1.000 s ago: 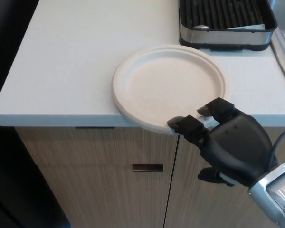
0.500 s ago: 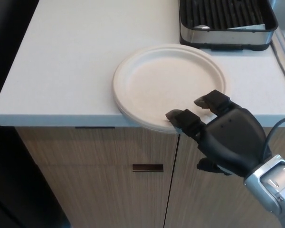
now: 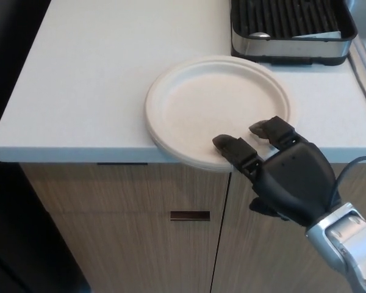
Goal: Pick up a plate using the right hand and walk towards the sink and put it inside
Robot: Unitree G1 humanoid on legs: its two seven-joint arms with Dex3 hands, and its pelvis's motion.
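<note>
Plate overhangs counter edge; right hand, fingers apart, over its near rim.

A plate sits on the countertop near its front edge, its near rim jutting slightly past that edge above the cabinet doors. Behind the plate and to its right, a dish rack stands at the back of the counter. The robot's right hand comes in from the lower right, in front of the counter, two fingers reaching over the plate's near rim and the thumb below the counter edge. A handle is set into the cabinet front below the plate.
</note>
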